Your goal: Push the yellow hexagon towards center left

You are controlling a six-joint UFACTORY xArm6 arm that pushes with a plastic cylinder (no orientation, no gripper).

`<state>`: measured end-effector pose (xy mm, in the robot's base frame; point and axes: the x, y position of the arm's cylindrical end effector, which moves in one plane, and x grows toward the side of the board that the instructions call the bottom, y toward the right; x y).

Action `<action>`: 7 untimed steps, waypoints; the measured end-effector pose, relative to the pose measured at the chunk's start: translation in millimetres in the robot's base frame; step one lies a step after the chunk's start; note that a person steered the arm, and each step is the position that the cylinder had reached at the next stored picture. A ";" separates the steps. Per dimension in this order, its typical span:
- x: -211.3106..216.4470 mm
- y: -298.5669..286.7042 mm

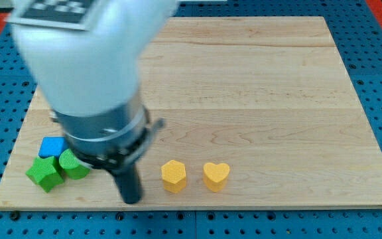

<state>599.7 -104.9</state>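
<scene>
My tip (130, 198) near the table (257, 99)'s bottom edge, no jaws on this rod so no jaw state to tell, yellow hexagon (174, 176) just beside it to the view's right, not touching, yellow heart (215, 176) further right, blue block (52, 147) and two green blocks (58, 170) left.

wooden board (257, 86) | near bottom edge: yellow hexagon (174, 176), yellow heart (215, 176) just right | bottom-left corner: blue block (51, 147), two green blocks (46, 174) (73, 164)
</scene>
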 end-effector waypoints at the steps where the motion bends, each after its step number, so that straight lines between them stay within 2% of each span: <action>1: -8.9 24.2; 2: -9.0 48.7; 3: -9.0 49.0; 4: -13.6 2.1; 5: -50.3 -22.8; 7: -81.0 -20.1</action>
<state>518.8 -125.0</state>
